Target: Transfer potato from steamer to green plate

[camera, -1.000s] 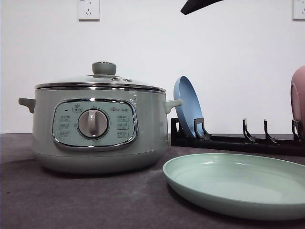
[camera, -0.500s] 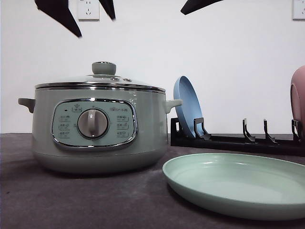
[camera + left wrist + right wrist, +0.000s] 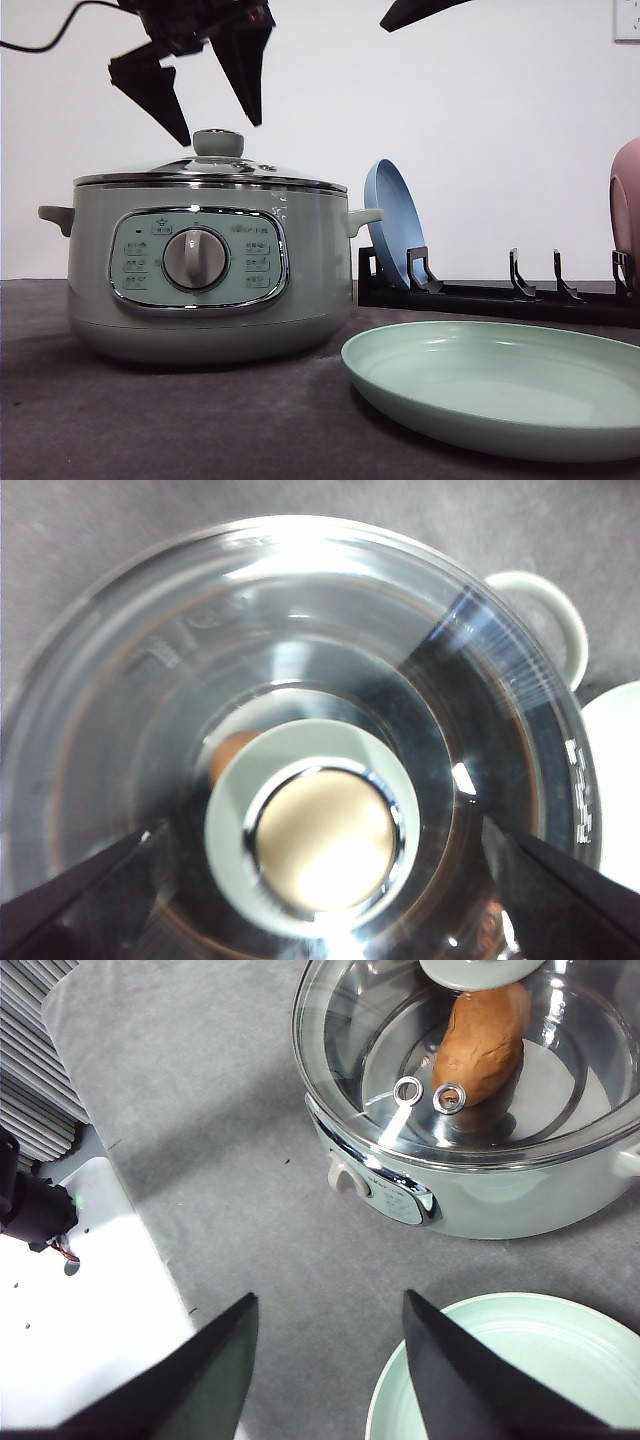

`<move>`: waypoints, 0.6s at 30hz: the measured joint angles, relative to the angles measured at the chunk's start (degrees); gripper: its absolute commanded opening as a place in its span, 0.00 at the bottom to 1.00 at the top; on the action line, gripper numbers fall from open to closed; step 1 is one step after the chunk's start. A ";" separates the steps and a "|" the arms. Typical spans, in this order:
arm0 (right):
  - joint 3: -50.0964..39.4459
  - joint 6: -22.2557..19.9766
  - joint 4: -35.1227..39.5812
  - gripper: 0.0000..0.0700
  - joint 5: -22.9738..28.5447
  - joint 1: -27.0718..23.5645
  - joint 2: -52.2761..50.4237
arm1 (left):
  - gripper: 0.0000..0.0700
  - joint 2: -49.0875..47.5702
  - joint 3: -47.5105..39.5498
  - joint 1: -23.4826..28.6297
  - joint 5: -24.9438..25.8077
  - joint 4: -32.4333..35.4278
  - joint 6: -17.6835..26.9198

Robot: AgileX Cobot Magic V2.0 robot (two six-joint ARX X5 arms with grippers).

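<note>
Upper left of the front view: left gripper [image 3: 220,128] spread open above the sage-green steamer's [image 3: 205,275] lid knob [image 3: 218,143]; right gripper [image 3: 330,1355] open too; orange-brown potato [image 3: 482,1045] under the glass

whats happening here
The left gripper, open, hangs just above the knob of the glass lid, which is on the steamer. The potato lies inside, visible through the glass. The right gripper is open too, high over the table near the green plate, which has nothing on it. Lifting the lid looks like the likely next step.
</note>
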 measured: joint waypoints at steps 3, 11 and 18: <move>0.00 0.02 0.00 0.41 0.00 0.00 0.00 | 0.91 0.91 0.00 -0.48 -1.61 0.14 0.02; 0.00 -0.31 0.00 0.41 0.00 0.00 0.00 | 0.83 0.99 0.00 -0.92 -2.43 0.22 0.02; 0.00 -0.65 -0.02 0.41 0.00 0.00 0.00 | 0.60 0.99 0.00 -1.20 -2.55 -0.23 0.02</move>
